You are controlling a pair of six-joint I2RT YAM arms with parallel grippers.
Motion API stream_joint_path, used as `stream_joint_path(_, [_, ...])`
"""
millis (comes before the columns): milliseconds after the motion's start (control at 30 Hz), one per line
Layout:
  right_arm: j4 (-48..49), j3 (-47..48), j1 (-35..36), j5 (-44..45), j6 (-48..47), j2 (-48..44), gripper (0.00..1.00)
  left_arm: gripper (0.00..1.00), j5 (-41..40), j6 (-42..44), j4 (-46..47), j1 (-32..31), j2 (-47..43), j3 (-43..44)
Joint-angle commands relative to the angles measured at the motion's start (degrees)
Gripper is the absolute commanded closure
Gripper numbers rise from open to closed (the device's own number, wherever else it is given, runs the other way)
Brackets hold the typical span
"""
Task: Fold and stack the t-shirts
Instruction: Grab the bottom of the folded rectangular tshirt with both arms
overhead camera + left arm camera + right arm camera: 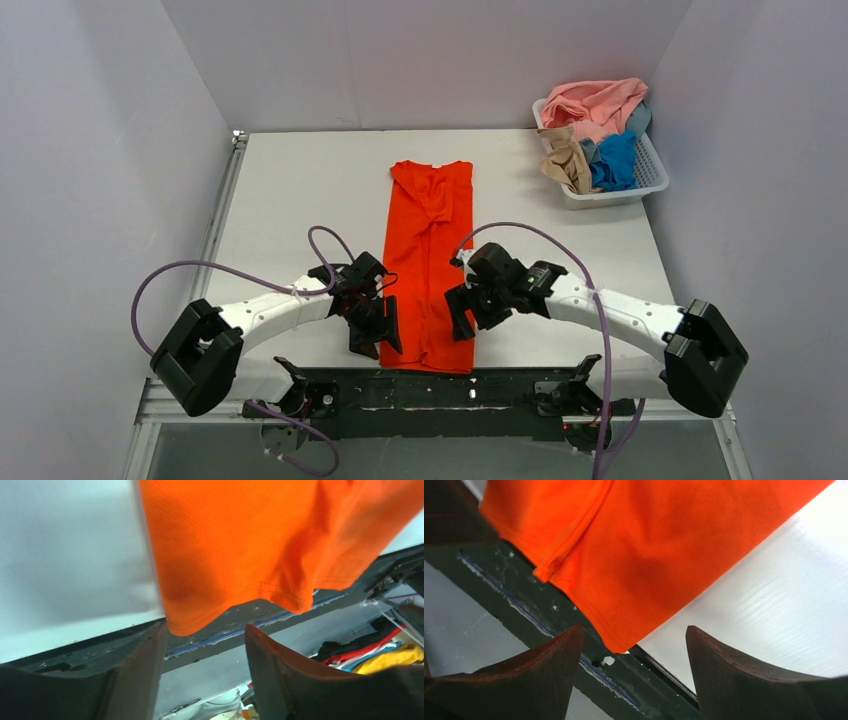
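Note:
The bright orange-red t-shirt (430, 262) lies as a long narrow strip down the middle of the white table (290, 200), its hem hanging over the near edge. My left gripper (375, 338) is open just left of the hem's near corner, which shows between its fingers (185, 622). My right gripper (466, 315) is open at the hem's right corner (624, 640). Neither holds cloth. The salmon pink (596, 104), tan-beige (566, 160) and blue (614, 160) t-shirts lie bunched in the basket.
A white slatted basket (652, 178) stands at the back right corner. A black rail (440, 390) runs along the table's near edge. Grey walls close in the left, back and right sides.

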Motion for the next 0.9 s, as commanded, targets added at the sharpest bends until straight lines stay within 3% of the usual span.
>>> stream_joint_path(0, [6.7, -3.4, 2.9, -0.1, -1.3, -6.4, 0.18, 0.47, 1.9, -2.0, -1.5, 0.0, 2.3, -3.2])
stream_joint_path(200, [7.0, -7.0, 9.2, -0.5, -0.4, -6.4, 0.22, 0.59, 1.5, -4.1, 0.4, 0.0, 3.1, -5.5])
stream_joint_path(333, [4.6, -6.9, 11.7, 0.0, 0.9, -3.5, 0.25, 0.74, 1.5, -4.6, 0.2, 0.0, 2.3, -6.6])
stream_joint_path(500, [6.0, -8.1, 12.3, -0.8, 2.4, -0.8, 0.29, 1.00, 0.8, -4.7, 0.3, 0.0, 1.9, -6.7])
stream_joint_path(733, [3.5, -7.8, 12.4, 1.8, 5.8, 2.3, 0.39, 1.00, 1.5, -4.9, 0.3, 0.0, 1.5, -6.2])
stream_joint_path(867, [5.1, -8.1, 12.3, -0.6, 5.4, 2.5, 0.57, 1.00, 1.9, -5.2, 0.4, 0.0, 1.3, -6.0])
